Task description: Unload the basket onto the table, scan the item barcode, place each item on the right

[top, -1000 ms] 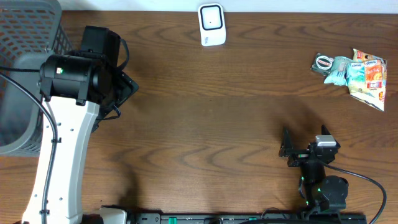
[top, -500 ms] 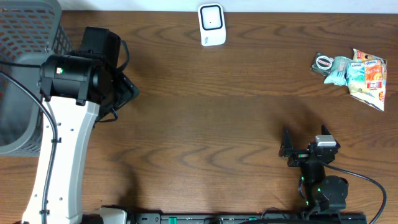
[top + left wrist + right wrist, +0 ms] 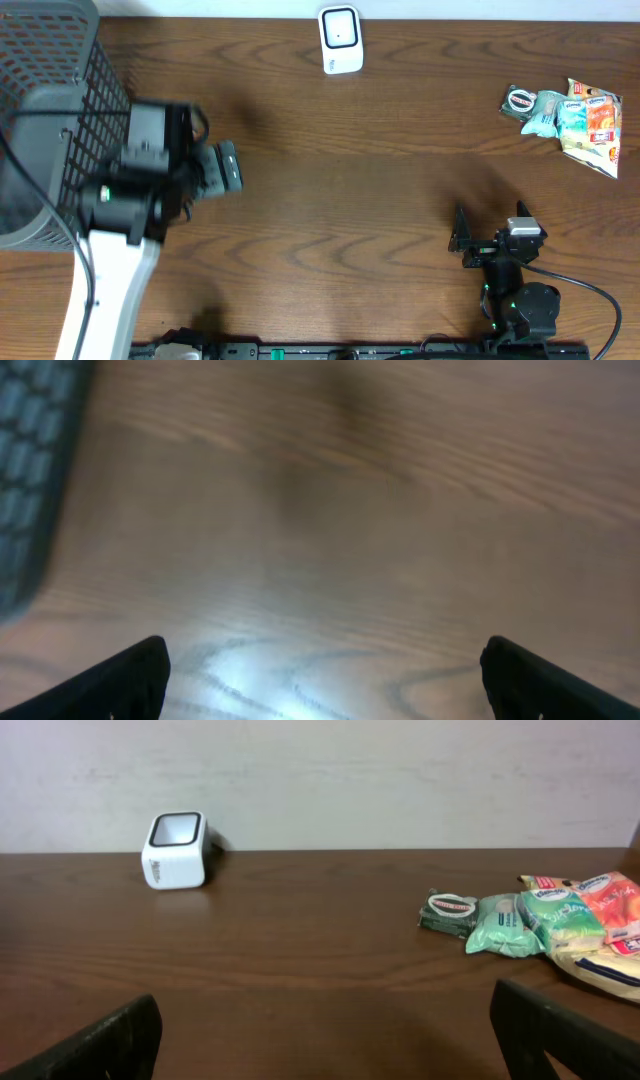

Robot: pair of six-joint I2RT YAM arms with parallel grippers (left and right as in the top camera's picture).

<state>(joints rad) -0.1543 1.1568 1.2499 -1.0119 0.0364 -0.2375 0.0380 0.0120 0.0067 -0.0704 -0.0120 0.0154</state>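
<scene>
Overhead, desk (image 3: pixel 350 190): dark wood, mostly bare between the two arms.
Basket (image 3: pixel 50 60): grey mesh, at the far left corner, just beside the left arm.
Left arm (image 3: pixel 110 200): raised next to the basket, well apart from the packets. The left jaws are spread wide with only bare wood between them.
Right arm (image 3: pixel 505 260): low at the near edge, looking toward the far edge. The right jaws are spread wide and carry nothing.
Scanner (image 3: pixel 341 40): white box upright at the far edge, its window uncovered.
Item pile (image 3: pixel 575 115): snack and tissue packets touching one another at the far right, well apart from the scanner.
Dark pack (image 3: pixel 520 100): round label, at the pile's left end.
Progress: judged not begun. No item is lifted, so picking, carrying and showing the barcode all remain.
In the way: nothing lies between pile and scanner. The packets touch, so lifting one may drag its neighbours. No barcode is legible.
</scene>
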